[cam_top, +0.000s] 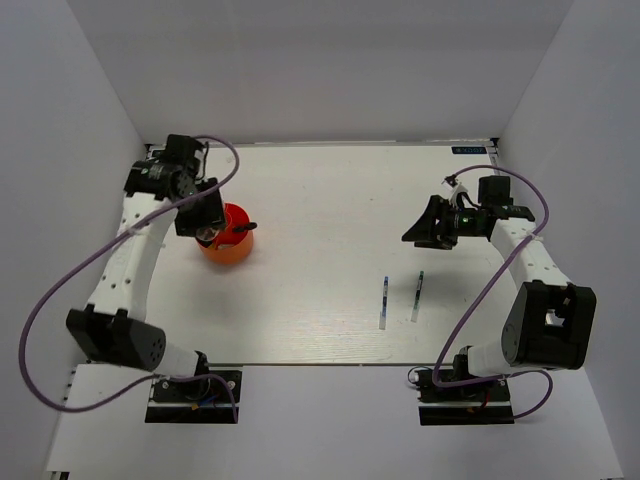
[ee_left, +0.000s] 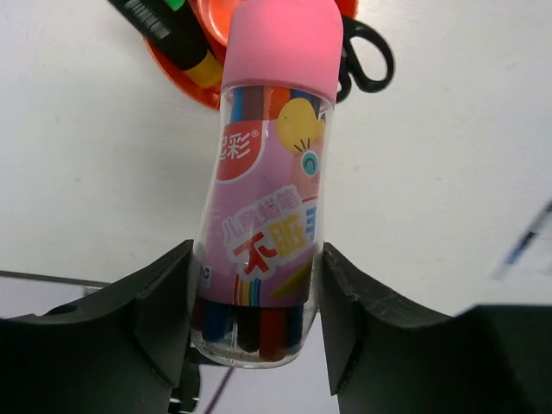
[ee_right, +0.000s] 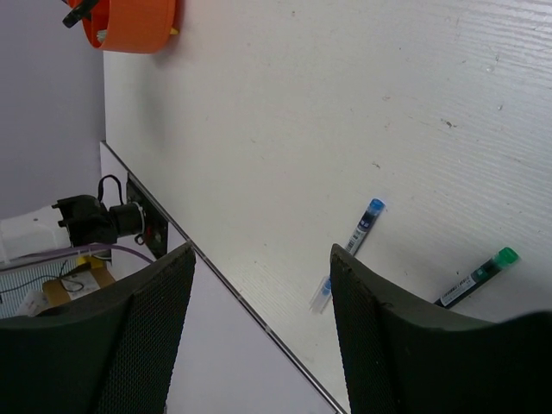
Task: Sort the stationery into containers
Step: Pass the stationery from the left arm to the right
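Note:
My left gripper (cam_top: 206,232) is shut on a clear pink-capped tube (ee_left: 267,198) with a pink label and coloured sticks inside. It holds the tube just above the red-orange round cup (cam_top: 228,246), cap toward the cup's rim (ee_left: 183,84). In the cup stand black-handled scissors (ee_left: 369,59) and a black highlighter (ee_left: 168,30) with a yellow band. My right gripper (cam_top: 418,230) is open and empty, above the table's right side. Two thin pens lie near the front edge: a blue-capped one (cam_top: 384,300) and a green-capped one (cam_top: 417,297). Both show in the right wrist view, blue (ee_right: 362,226) and green (ee_right: 479,276).
White walls close the table at the back and both sides. The front edge of the table (ee_right: 224,280) runs just below the two pens. The cup also shows at the top left of the right wrist view (ee_right: 134,21).

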